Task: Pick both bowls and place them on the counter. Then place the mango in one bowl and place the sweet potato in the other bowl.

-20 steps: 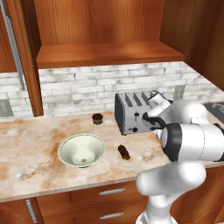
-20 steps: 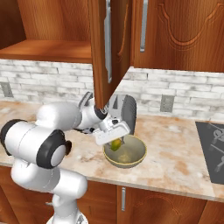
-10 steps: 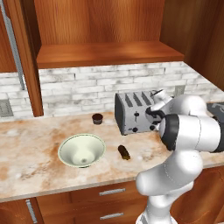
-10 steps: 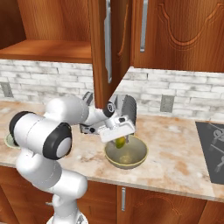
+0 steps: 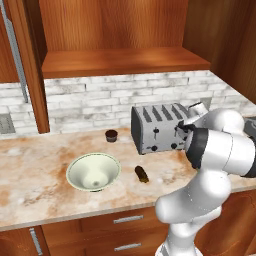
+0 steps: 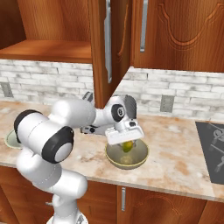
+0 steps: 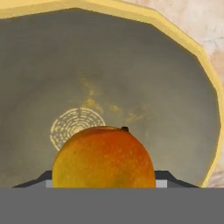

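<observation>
My gripper (image 6: 126, 141) hangs over the grey-olive bowl (image 6: 131, 162) on the marble counter (image 6: 179, 157) and is shut on the mango (image 6: 127, 147). The fruit sits at about the height of the cream rim. In the hand view the orange-yellow mango (image 7: 104, 157) lies between the fingers (image 7: 168, 177), with the bowl's speckled olive inside (image 7: 131, 78) beneath it. The white bowl (image 5: 93, 171) stands further left on the counter (image 5: 30, 190). The dark brown sweet potato (image 5: 142, 174) lies on the worktop just right of the white bowl.
A silver toaster (image 5: 157, 127) stands against the brick backsplash, and a small dark cupcake-like thing (image 5: 111, 135) is to its left. An open cabinet door (image 6: 105, 48) hangs above the arm. A black stovetop (image 6: 212, 148) lies at the counter's right end.
The hand has carried the mango a little to the right, further over the middle of the grey-olive bowl, and the arm has swung round with it. The white bowl and sweet potato stayed put; the grey-olive bowl shifted slightly to the right.
</observation>
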